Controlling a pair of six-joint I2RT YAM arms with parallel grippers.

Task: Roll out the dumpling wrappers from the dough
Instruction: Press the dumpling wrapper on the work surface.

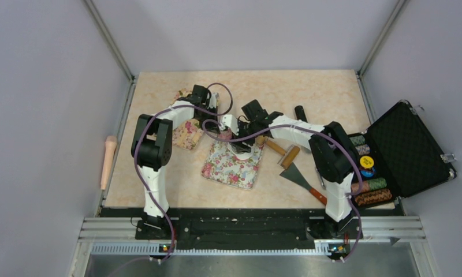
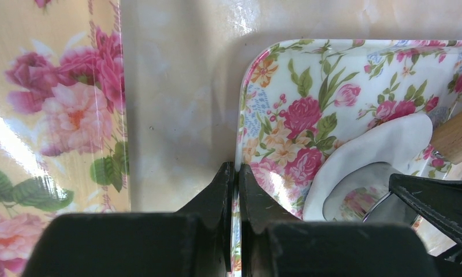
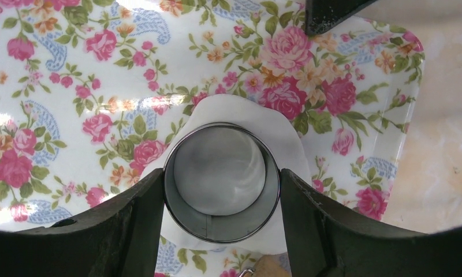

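Note:
A flat white sheet of dough [image 3: 240,112] lies on the floral tray [image 3: 73,86]. A metal ring cutter [image 3: 222,231] stands on the dough, and my right gripper [image 3: 222,173] is shut on its sides. The ring encloses a round white patch of dough; I cannot tell whether it is a cut dumpling wrapper. My left gripper [image 2: 236,170] is shut on the tray's rim [image 2: 240,115] at its corner. From there the dough [image 2: 384,144] shows beside the cutter. From above, the right gripper [image 1: 242,147] is over the tray [image 1: 231,170] and the left gripper [image 1: 208,121] is at the tray's far-left corner.
A wooden rolling pin [image 1: 280,151] lies at the tray's right edge, with a scraper [image 1: 301,179] nearer the front. A second floral tray [image 1: 187,134] sits to the left. An open black case of chips [image 1: 402,150] stands at the right. A black cylinder [image 1: 300,112] lies behind.

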